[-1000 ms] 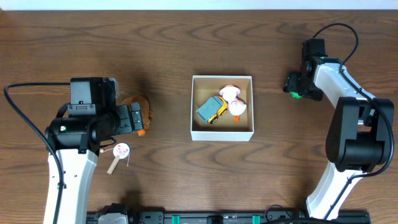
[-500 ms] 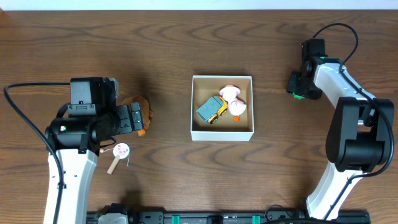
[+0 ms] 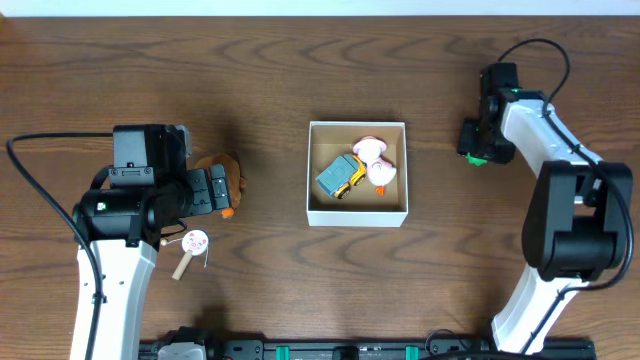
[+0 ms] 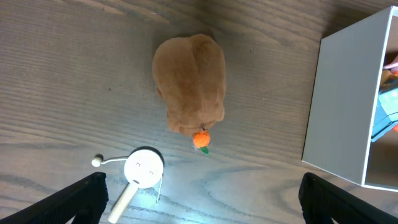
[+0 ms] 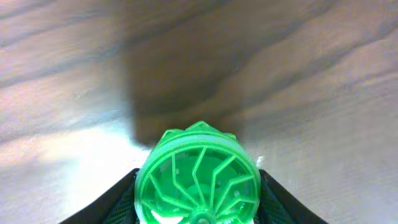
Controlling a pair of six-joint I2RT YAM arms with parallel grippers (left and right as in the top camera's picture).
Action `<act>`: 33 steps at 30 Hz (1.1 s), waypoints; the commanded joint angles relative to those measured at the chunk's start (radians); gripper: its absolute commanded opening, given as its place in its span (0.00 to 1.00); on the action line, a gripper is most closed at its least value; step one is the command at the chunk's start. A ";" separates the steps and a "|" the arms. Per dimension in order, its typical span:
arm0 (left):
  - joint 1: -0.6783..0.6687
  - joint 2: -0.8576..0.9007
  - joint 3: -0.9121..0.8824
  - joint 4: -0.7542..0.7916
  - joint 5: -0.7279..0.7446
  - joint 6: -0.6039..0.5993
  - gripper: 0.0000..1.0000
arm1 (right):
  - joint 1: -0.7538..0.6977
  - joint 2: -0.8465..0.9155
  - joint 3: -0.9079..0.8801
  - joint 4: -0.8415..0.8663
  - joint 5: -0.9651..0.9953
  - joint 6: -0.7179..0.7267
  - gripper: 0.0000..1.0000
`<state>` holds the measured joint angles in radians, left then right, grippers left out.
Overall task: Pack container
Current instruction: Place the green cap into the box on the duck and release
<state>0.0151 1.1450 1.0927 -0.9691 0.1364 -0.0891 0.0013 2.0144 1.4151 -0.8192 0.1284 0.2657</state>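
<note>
Green wheel point(image 5: 198, 177), one, in right hand point(image 5: 199, 198); container point(image 3: 357, 217) holds perhaps two toys point(image 3: 340, 178).

Dark wood-grain table point(image 3: 250, 70), soft glare; pale strip point(image 3: 300, 6) along far edge.

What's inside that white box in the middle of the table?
Inside the container lie a blue-grey and yellow toy vehicle and a pink-and-white toy with orange bits, touching each other. Anything beneath them is hidden.

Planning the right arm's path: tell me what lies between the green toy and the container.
Between green toy and container, only bare table, overhead view.
</note>
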 commanded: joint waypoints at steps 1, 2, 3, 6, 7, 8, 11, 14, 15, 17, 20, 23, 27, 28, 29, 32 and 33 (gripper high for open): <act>0.002 0.004 0.019 -0.003 0.010 0.002 0.98 | 0.076 -0.152 0.105 -0.053 -0.004 -0.044 0.01; 0.002 0.004 0.019 -0.003 0.010 0.002 0.98 | 0.097 -0.180 0.124 -0.073 -0.004 -0.047 0.01; 0.002 0.004 0.019 -0.003 0.010 0.002 0.98 | 0.118 -0.206 0.137 -0.086 -0.005 -0.056 0.01; 0.002 0.004 0.019 -0.003 0.010 0.002 0.98 | 0.202 -0.277 0.154 -0.101 -0.008 -0.092 0.01; 0.002 0.004 0.019 -0.003 0.010 0.002 0.98 | 0.232 -0.293 0.154 -0.104 -0.014 -0.113 0.01; 0.002 0.004 0.019 -0.003 0.010 0.002 0.98 | 0.267 -0.306 0.154 -0.111 -0.026 -0.142 0.01; 0.002 0.004 0.019 -0.003 0.010 0.002 0.98 | 0.362 -0.313 0.154 -0.138 -0.040 -0.199 0.02; 0.002 0.004 0.019 -0.003 0.010 0.002 0.98 | 0.435 -0.297 0.145 -0.146 -0.039 -0.219 0.11; 0.002 0.004 0.019 -0.003 0.010 0.002 0.98 | 0.452 -0.287 0.141 -0.141 -0.038 -0.219 0.13; 0.002 0.004 0.019 -0.003 0.010 0.002 0.98 | 0.470 -0.264 0.140 -0.138 -0.034 -0.212 0.20; 0.002 0.004 0.019 -0.003 0.010 0.002 0.98 | 0.471 -0.237 0.140 -0.139 -0.035 -0.189 0.41; 0.002 0.004 0.019 -0.003 0.010 0.002 0.98 | 0.469 -0.229 0.140 -0.150 -0.035 -0.188 0.57; 0.002 0.004 0.019 -0.003 0.010 0.002 0.98 | 0.468 -0.230 0.141 -0.150 -0.024 -0.193 0.63; 0.002 0.004 0.019 -0.003 0.010 0.002 0.98 | 0.468 -0.230 0.141 -0.151 -0.024 -0.193 0.65; 0.002 0.004 0.019 -0.003 0.010 0.002 0.98 | 0.468 -0.230 0.141 -0.154 -0.024 -0.193 0.68; 0.002 0.004 0.019 -0.003 0.010 0.002 0.98 | 0.468 -0.233 0.141 -0.162 -0.024 -0.193 0.76; 0.002 0.004 0.019 -0.003 0.010 0.002 0.98 | 0.468 -0.235 0.141 -0.163 -0.024 -0.192 0.75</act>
<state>0.0151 1.1450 1.0927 -0.9691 0.1432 -0.0891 0.4725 1.7889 1.5562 -0.9775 0.0902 0.0750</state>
